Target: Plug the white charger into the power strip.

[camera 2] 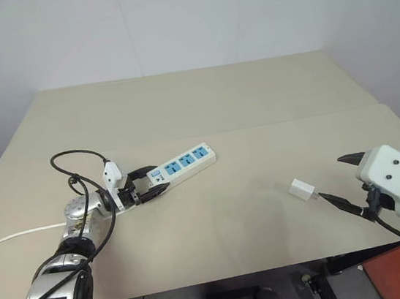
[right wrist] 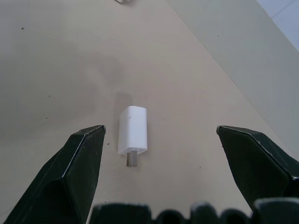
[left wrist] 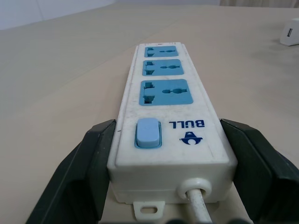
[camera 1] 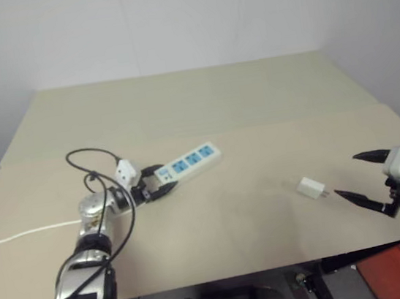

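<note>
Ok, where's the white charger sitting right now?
The white charger lies loose on the table at the robot's right, prongs toward the open right gripper, well apart from the power strip.

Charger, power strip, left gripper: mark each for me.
charger (right wrist: 132,129): right wrist view, middle of its white body.
power strip (left wrist: 164,100): left wrist view, nearest blue socket face.
left gripper (camera 1: 162,183): left eye view, between the fingertips at the strip's switch end.
</note>
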Controlling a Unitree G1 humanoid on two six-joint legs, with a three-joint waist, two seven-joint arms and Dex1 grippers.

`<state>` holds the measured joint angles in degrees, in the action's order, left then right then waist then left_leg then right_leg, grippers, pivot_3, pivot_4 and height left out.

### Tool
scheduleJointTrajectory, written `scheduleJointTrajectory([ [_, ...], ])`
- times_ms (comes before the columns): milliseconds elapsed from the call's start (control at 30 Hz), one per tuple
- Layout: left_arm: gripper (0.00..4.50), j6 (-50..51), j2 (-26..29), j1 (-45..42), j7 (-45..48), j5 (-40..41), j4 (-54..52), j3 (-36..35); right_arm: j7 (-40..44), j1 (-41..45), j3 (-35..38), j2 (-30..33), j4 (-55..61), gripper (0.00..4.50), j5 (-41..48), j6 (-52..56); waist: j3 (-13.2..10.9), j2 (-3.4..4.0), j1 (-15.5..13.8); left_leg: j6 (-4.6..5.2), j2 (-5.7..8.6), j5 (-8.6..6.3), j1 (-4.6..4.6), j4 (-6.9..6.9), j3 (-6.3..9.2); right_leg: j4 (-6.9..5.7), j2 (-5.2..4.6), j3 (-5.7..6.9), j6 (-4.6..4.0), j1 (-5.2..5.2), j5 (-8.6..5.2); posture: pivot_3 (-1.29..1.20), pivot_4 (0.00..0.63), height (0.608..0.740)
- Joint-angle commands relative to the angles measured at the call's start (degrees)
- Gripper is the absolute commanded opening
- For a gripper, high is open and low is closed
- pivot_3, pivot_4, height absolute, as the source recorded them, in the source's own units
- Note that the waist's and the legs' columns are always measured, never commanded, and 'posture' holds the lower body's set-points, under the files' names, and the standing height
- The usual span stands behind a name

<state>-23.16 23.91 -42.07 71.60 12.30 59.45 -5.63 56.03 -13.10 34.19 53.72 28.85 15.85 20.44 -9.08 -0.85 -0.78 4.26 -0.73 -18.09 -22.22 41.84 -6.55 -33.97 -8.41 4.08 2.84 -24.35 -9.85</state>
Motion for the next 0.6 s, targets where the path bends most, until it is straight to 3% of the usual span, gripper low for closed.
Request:
scheduleJointTrajectory([
  [33,3.24,2.22,0.77,0.28,5.20,0.68,-3.98,1.15,-0.52,0.76,0.68,0.80,1.65,4.50,1.17,1.55,0.00,0.00,0.05,0.00,0.00,0.00,0.00,0.00,0.00,0.00,0.00,0.00,0.00,0.00,0.00,0.00,0.150,0.740],
  [267,3.24,4.09,-0.10,2.47,5.22,-0.73,-13.10,4.37,-1.58,8.98,-4.19,6.69,1.08,4.50,7.29,17.32,0.00,0.00,0.11,0.02,-0.01,-0.01,-0.04,0.06,0.01,0.00,-0.02,0.00,-0.01,-0.04,0.02,0.00,0.150,0.740],
  [500,3.24,4.81,-0.97,6.75,1.51,-1.27,-20.72,6.12,-3.50,22.13,-14.57,14.02,1.23,4.50,7.22,25.26,0.00,0.00,-0.17,0.01,-0.02,-0.01,-0.19,0.05,0.06,0.01,-0.05,0.06,-0.03,-0.19,0.01,0.00,0.150,0.740],
  [600,3.24,4.59,-1.44,8.38,0.21,-1.51,-21.72,6.66,-0.66,30.41,-23.95,20.41,-0.10,4.50,9.38,34.74,0.00,0.02,0.00,0.02,0.01,-0.01,-0.27,0.08,0.05,0.01,-0.09,0.07,-0.02,-0.21,0.03,0.00,0.150,0.740],
])
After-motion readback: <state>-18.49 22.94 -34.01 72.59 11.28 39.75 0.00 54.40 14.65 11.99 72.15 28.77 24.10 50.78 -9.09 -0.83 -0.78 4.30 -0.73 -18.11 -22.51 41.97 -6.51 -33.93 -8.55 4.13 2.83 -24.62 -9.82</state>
